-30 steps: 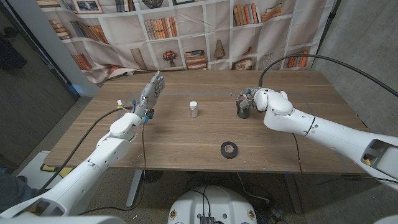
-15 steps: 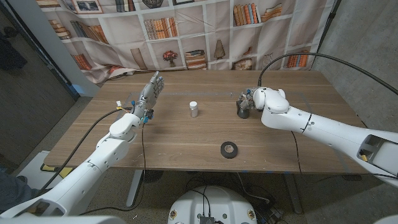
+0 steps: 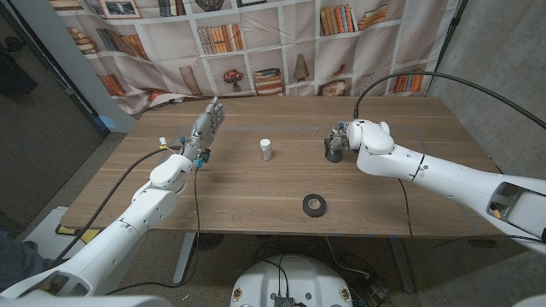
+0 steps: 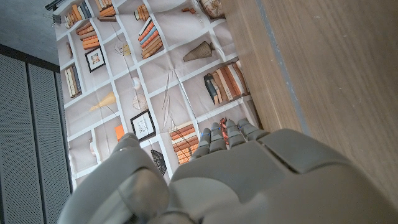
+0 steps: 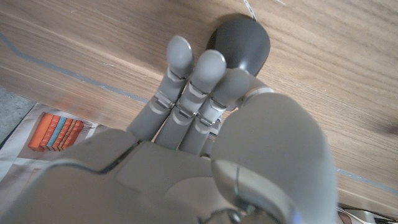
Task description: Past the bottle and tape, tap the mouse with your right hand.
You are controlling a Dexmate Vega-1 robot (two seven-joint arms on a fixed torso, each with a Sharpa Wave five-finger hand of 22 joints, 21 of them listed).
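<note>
Right hand (image 3: pixel 342 136) is over at the far right part of the wooden table (image 3: pixel 239 200), sitting right on the dark grey mouse (image 3: pixel 333 150), and the right wrist view shows its fingers (image 5: pixel 186 74) stretched out close together with the tips on the mouse's rounded back (image 5: pixel 239 43), nothing gripped, just touching. The mouse sits on the wood beyond the other 2 items: the small white-capped bottle (image 3: pixel 266 150) stands upright near the table's middle, well apart from the mouse to its left, and the black roll of tape (image 3: pixel 314 205) lies flat nearer the front edge, between the two from left to right but clear of both. Left hand (image 3: pixel 205 128) is raised on the table's left side, well apart from the bottle, fingers straight and loosely spread, holding nothing; the left wrist view has its fingers (image 4: pixel 224 134) pointing toward the bookshelf-print backdrop (image 3: pixel 281 51) behind the table
</note>
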